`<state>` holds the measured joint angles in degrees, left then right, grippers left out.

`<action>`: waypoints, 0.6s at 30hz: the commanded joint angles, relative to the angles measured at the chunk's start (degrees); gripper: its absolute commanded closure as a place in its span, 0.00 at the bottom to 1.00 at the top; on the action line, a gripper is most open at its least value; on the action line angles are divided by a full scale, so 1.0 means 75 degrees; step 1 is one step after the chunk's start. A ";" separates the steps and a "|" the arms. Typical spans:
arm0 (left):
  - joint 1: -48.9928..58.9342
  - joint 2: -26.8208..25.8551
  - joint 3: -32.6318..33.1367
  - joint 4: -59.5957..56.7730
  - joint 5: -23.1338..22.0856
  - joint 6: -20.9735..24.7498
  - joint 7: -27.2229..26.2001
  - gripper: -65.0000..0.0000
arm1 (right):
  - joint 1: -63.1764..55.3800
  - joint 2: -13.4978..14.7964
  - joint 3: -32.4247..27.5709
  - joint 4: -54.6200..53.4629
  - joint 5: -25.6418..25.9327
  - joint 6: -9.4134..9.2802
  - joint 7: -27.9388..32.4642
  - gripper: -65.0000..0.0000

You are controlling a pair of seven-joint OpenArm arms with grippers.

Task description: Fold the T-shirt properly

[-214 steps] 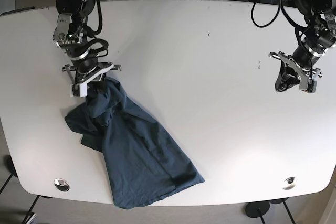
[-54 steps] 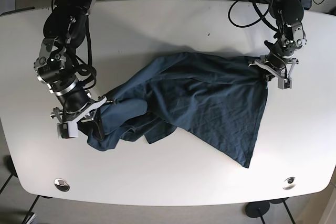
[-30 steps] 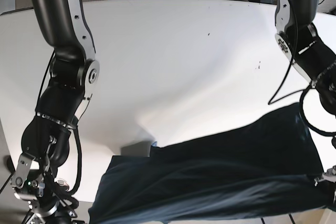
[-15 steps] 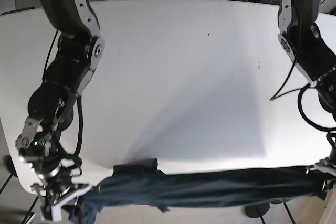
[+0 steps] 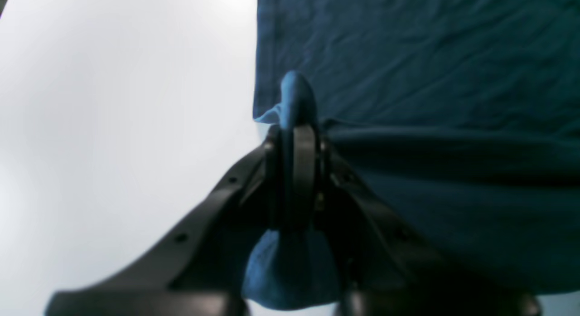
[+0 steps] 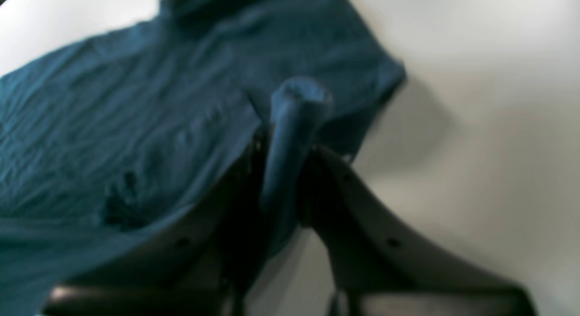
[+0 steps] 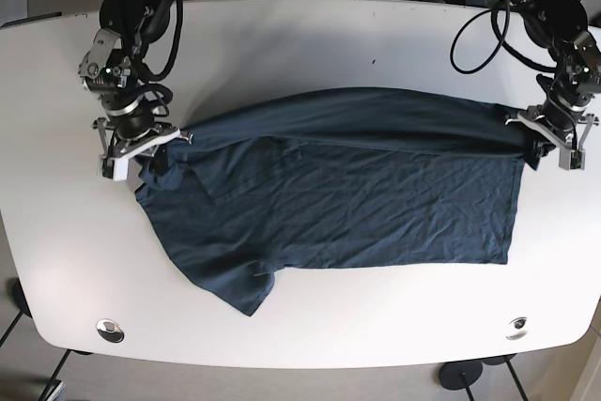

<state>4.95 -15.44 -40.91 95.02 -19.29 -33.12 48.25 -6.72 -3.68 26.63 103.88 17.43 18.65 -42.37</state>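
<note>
1. Base view showed the dark blue T-shirt point(image 7: 347, 190) spread across the middle of the white table point(image 7: 310, 44), stretched between both arms, its upper edge raised in a taut fold.
2. Right gripper point(image 7: 141, 143), at frame left, was closed on bunched cloth; the right wrist view confirmed fabric pinched between its jaws.
3. Left gripper point(image 7: 549, 138), at frame right, was likewise clamped on a shirt corner, as the left wrist view showed point(image 5: 294, 139).
4. Risk, as I judged it: a thin pinch could slip under tension, dropping one side and skewing the fold; the sleeve point(image 7: 239, 284) at lower left lay crumpled and could get trapped underneath.
5. Room: bare table lay above the shirt; the lower edge sat near the sleeve.
</note>
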 commanded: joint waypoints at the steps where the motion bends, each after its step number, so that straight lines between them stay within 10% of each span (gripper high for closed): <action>1: 0.0260 -0.0115 -0.0272 0.0382 -0.0107 -0.0044 -0.0215 1.00 | -0.0305 -0.0042 0.0147 0.0198 0.0425 0.0062 0.0193 0.97; 15: 0.2124 0.0060 -0.1632 0.1027 -0.0083 -0.0876 -0.0180 1.00 | -0.2087 -0.0417 0.1190 0.0808 0.1069 0.0086 0.0158 0.97; 18: 0.2182 0.0060 -0.1679 0.1027 -0.0071 -0.0917 -0.0168 1.00 | -0.2321 -0.0558 0.1483 0.0949 0.1069 0.0109 0.0146 0.77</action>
<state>21.28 -13.82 -52.80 101.58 -19.70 -40.38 48.10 -24.05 -8.08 37.71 109.65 24.84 19.40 -42.57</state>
